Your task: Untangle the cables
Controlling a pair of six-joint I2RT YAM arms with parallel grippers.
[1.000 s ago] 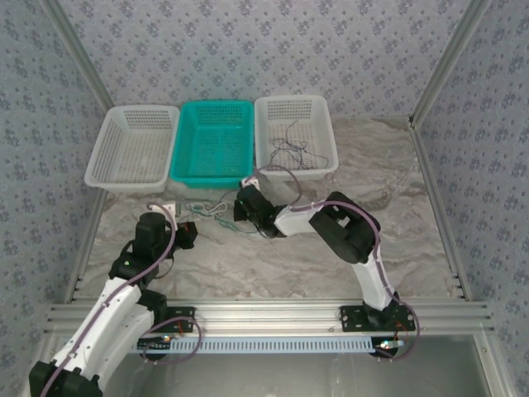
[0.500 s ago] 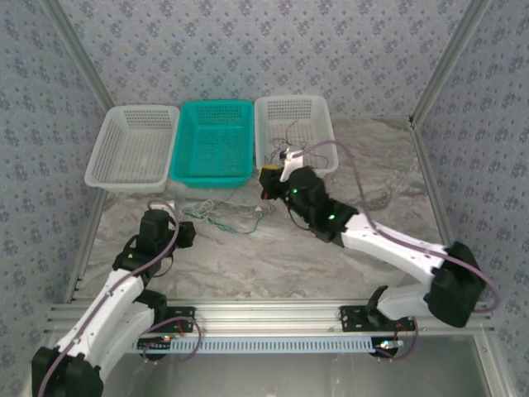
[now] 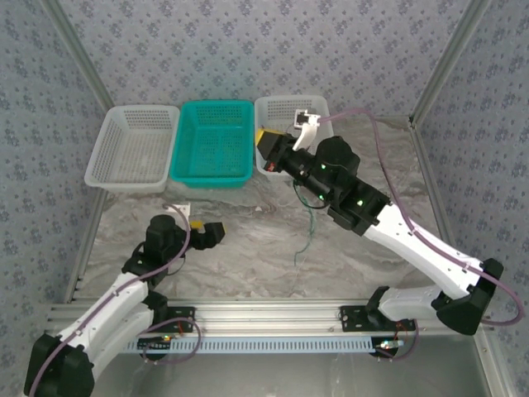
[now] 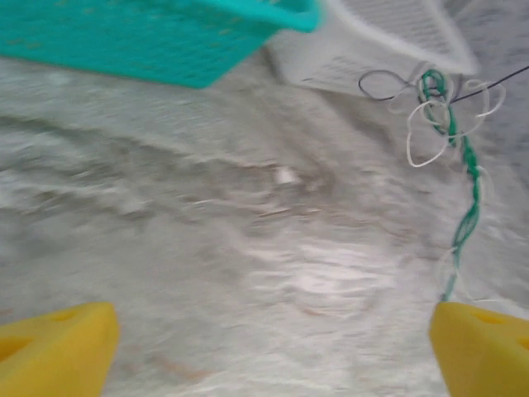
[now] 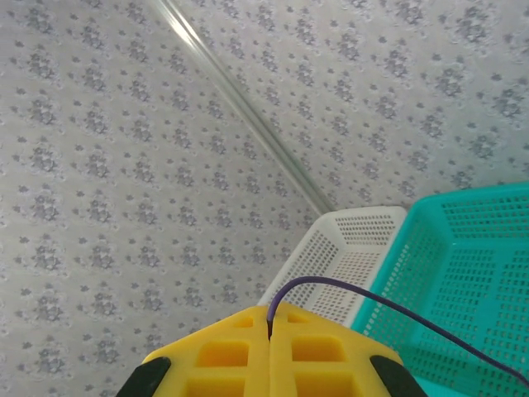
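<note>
While the right gripper (image 5: 270, 324) is clenching the dark purple cable (image 5: 347, 291) high up by the teal basket (image 3: 207, 175), the green cable (image 4: 463, 207) and pale cable (image 4: 423, 141) are hanging below it, twisted together. The left gripper (image 3: 211, 233) is gaping, holding nothing, low beside the dangling tail. Separation is, by the look of it, barely starting. Bare table (image 3: 248, 269) is lying open underneath, and the white basket (image 3: 285, 101) rim is well below the raised gripper.

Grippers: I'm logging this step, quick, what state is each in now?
Left gripper: open, holding nothing.
Right gripper: shut on the dark purple cable.
</note>
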